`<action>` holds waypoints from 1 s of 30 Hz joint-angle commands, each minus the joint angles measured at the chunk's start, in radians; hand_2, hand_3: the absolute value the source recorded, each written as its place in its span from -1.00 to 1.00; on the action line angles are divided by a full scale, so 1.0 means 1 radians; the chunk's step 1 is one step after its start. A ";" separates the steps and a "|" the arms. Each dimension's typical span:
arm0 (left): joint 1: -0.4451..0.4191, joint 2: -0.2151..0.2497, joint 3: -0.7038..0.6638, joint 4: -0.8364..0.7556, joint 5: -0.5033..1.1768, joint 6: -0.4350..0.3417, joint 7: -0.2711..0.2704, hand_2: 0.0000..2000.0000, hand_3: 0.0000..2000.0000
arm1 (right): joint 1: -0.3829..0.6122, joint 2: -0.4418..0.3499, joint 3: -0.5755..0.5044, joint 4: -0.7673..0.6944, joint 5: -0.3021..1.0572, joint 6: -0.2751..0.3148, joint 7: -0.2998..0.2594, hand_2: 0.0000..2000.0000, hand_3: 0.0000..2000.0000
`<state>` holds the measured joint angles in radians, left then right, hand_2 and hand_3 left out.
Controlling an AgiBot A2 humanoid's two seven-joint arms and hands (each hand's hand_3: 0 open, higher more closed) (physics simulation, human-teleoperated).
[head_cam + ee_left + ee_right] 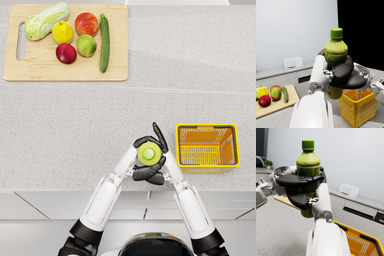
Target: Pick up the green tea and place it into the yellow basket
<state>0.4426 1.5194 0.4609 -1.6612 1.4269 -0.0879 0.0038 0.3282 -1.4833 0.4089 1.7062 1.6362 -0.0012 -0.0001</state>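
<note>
A speckled grey table (175,65) fills the head view, with pale cabinet fronts (30,207) along its 6 o'clock edge. The wrist views show a plain pale wall (293,25), a low grey counter (278,72) carrying a white microwave (293,62), and a small potted plant (268,163) beside a faucet (259,160).

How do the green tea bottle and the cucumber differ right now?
The green tea bottle stands upright, held off the counter by both hands; the cucumber lies flat on the cutting board, untouched. The bottle is stout and capped; the cucumber is slim and darker. Both are green.
</note>
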 commanded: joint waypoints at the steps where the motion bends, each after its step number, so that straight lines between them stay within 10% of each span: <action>1: 0.007 0.001 0.056 -0.016 0.001 0.017 -0.001 1.00 1.00 | 0.039 -0.026 0.015 -0.011 0.023 0.000 0.000 -1.00 -1.00; 3: -0.003 -0.014 0.076 -0.034 0.001 0.023 0.001 1.00 1.00 | 0.051 -0.032 0.010 -0.013 0.052 -0.002 0.000 -1.00 -1.00; 4: -0.007 -0.024 0.082 -0.045 0.002 0.005 0.001 1.00 1.00 | 0.050 -0.028 0.001 -0.007 0.060 0.022 -0.001 0.36 -0.67; 5: -0.010 -0.038 0.090 -0.054 0.002 -0.003 0.000 1.00 1.00 | 0.056 -0.026 -0.001 -0.015 0.066 0.127 0.000 1.00 -0.35; 9: -0.001 -0.064 0.097 -0.057 0.003 -0.032 -0.004 1.00 1.00 | 0.068 -0.009 0.014 -0.012 0.078 0.299 0.006 1.00 0.96; 10: -0.004 -0.075 0.098 -0.071 0.002 -0.043 -0.003 -0.36 0.67 | 0.073 -0.007 0.015 -0.008 0.078 0.291 0.003 1.00 1.00; 11: -0.002 -0.083 0.097 -0.082 0.002 -0.049 -0.004 -1.00 0.35 | 0.074 -0.004 0.018 -0.008 0.079 0.286 0.004 1.00 1.00; 15: -0.044 -0.131 -0.019 -0.179 0.000 0.039 -0.003 -1.00 -0.96 | 0.105 -0.014 -0.079 -0.006 0.079 0.242 0.007 1.00 1.00; 20: -0.164 -0.196 -0.273 -0.234 -0.002 0.079 -0.004 -1.00 -1.00 | 0.160 -0.022 -0.387 0.024 0.080 0.144 0.010 1.00 1.00; 28: -0.138 -0.173 -0.433 -0.167 -0.003 0.087 -0.004 -1.00 -1.00 | 0.104 -0.014 -0.611 -0.022 0.080 0.207 0.004 1.00 1.00; 30: -0.138 -0.170 -0.445 -0.159 -0.003 0.088 -0.004 -1.00 -1.00 | 0.085 -0.016 -0.600 -0.066 0.079 0.204 -0.137 1.00 1.00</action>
<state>0.2900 1.3484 0.0441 -1.8331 1.4239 -0.0002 0.0000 0.4199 -1.4967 -0.1693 1.6725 1.7157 0.2077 -0.1947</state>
